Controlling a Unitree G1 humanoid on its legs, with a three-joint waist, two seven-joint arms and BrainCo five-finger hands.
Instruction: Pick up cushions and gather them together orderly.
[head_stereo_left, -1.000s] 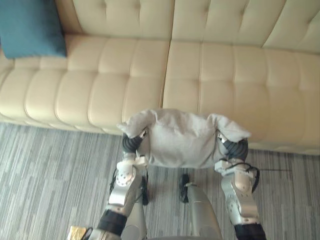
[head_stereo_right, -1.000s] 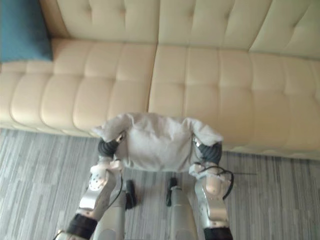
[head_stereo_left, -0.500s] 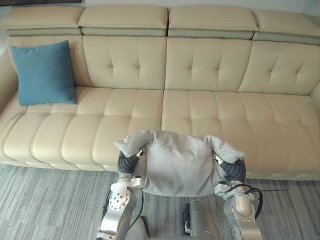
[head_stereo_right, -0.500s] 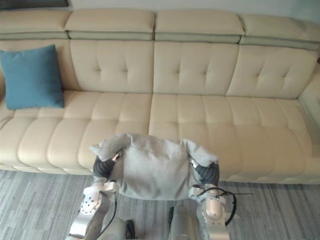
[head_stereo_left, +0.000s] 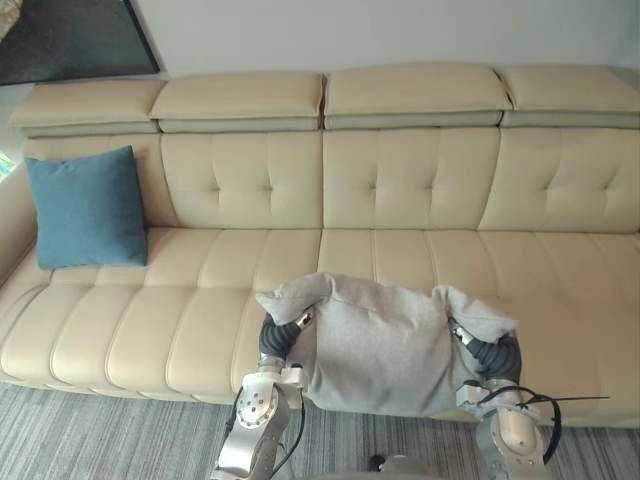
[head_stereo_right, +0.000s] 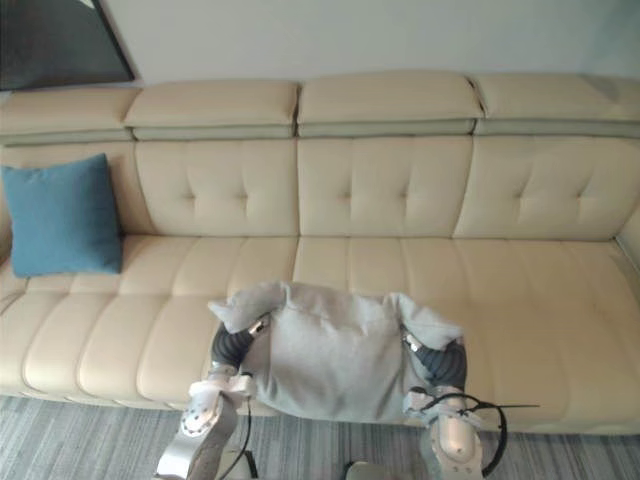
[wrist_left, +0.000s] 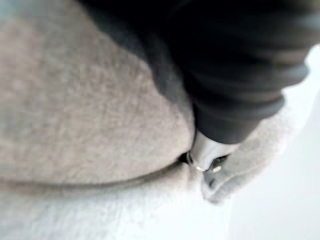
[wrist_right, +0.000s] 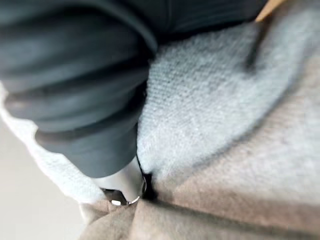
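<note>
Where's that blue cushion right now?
The blue cushion stands at the left end of the sofa, leaning on the backrest, well left of the grey cushion being carried.

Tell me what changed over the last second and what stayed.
The camera tilted up, so more of the sofa shows, up to its back. The grey cushion, pressed between the left hand and right hand, has risen from the sofa's front edge to in front of the seat. The hold is unchanged; the blue cushion stays at the sofa's left end.

Soft, even light falls on the sofa (head_stereo_left: 400, 190), with faint shadow under the grey cushion (head_stereo_left: 380, 350).
</note>
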